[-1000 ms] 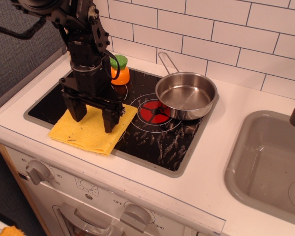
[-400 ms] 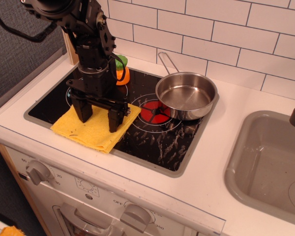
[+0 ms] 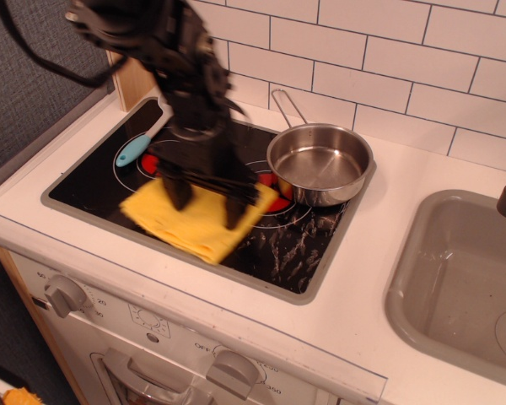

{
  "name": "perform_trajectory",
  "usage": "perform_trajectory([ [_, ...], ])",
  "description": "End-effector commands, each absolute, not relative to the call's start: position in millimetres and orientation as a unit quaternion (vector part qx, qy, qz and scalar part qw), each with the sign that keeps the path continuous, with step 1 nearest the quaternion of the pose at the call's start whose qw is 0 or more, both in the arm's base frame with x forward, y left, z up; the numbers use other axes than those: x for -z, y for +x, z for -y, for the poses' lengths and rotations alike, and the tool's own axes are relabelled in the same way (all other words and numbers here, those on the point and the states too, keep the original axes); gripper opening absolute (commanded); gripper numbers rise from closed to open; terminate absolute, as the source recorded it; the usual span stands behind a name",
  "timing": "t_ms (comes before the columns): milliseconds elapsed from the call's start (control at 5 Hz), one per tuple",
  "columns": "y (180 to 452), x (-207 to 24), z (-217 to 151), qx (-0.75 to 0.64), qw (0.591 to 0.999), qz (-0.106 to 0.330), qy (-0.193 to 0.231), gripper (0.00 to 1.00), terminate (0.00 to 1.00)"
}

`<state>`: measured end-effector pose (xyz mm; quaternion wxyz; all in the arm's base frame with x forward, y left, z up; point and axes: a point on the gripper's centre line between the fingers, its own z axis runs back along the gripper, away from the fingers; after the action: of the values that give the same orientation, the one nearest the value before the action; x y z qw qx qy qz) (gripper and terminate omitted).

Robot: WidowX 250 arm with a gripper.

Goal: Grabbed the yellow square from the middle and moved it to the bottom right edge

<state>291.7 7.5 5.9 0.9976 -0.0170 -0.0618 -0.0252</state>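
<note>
My gripper (image 3: 207,201), pressed open on the yellow cloth (image 3: 196,221), has slid it toward 3 o'clock; the corner (image 3: 308,291) remains ahead.

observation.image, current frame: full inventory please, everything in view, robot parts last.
yellow square: 1, yellow, on the cooktop left of centre, blurred.
cooktop: 1, black glass with a grey rim and red burner rings, set in the white counter.
pan: 1, steel, empty, on the back right burner, handle toward the wall.
blue-handled utensil: 1, blue and white, back left of the cooktop.
sink: 1, grey, right side.
knobs: 2 visible, grey, on the front panel.
tiled wall: white, behind.
claw: 1, black, on the yellow square, blurred; grip unclear.
</note>
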Motion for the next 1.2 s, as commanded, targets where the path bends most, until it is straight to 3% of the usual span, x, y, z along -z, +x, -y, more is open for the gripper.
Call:
perform_trajectory([
  [0, 271.9, -19.3, 60.9, 0.039, 0.998, 0.039, -0.026, 1.0, 0.0],
  [400, 278.0, -24.4, 70.2, 0.005, 0.999, 0.035, -0.024, 1.0, 0.0],
  [1000, 279.8, -63.6, 73.3, 0.022, 0.997, 0.067, -0.02, 1.0, 0.0],
])
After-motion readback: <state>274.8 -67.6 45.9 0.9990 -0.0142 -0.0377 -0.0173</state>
